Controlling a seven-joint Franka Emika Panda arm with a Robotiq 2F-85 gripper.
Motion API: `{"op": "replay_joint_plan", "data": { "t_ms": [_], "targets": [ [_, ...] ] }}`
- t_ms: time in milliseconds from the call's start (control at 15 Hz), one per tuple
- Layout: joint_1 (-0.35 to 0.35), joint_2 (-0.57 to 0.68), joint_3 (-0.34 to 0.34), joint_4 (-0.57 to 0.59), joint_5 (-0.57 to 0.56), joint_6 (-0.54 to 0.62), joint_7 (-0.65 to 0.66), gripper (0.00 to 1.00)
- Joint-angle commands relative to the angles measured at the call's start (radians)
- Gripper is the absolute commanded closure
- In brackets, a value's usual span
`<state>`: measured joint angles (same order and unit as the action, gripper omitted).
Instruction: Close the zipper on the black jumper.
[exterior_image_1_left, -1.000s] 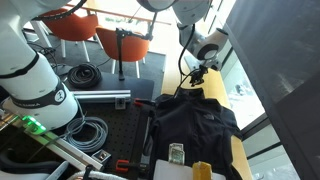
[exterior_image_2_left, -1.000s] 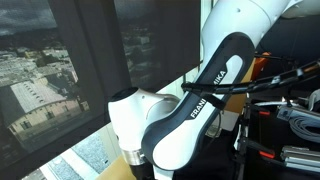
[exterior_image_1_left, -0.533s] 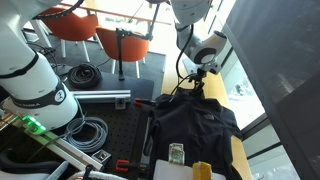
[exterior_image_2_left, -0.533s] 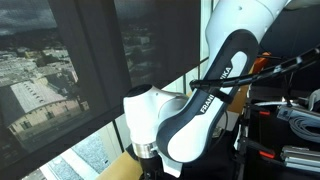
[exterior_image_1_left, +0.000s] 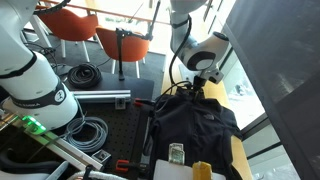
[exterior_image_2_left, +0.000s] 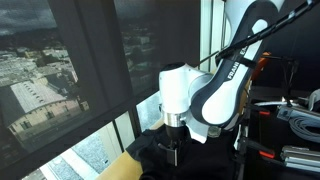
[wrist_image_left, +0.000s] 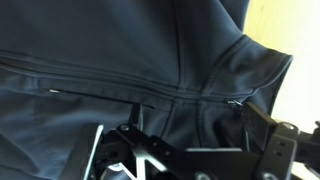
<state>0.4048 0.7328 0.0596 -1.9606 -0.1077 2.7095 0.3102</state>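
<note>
Item: jumper (exterior_image_1_left: 195, 125), black, spread flat on the table (exterior_image_1_left: 243, 152). We logged its zipper (wrist_image_left: 100, 95) as a thin seam running across the wrist view. The gripper (exterior_image_1_left: 196, 90) hung over the collar end, jaws wide apart, gripping nothing we could see.

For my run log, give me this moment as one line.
stage: approach | end effector: low over jumper, grip unclear | zipper: visible in wrist view, state unclear
</note>
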Motion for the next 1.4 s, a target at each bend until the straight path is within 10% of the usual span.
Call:
{"op": "replay_joint_plan", "data": {
  "t_ms": [0,533,1333],
  "targets": [
    [-0.056,-0.175,-0.019,-0.191,0.009,0.030,-0.038,0.00],
    [-0.220,-0.406,-0.022,-0.305,0.019,-0.003,-0.160,0.00],
    [-0.281,-0.646,-0.016,-0.368,0.043,-0.251,-0.177,0.00]
  ]
}}
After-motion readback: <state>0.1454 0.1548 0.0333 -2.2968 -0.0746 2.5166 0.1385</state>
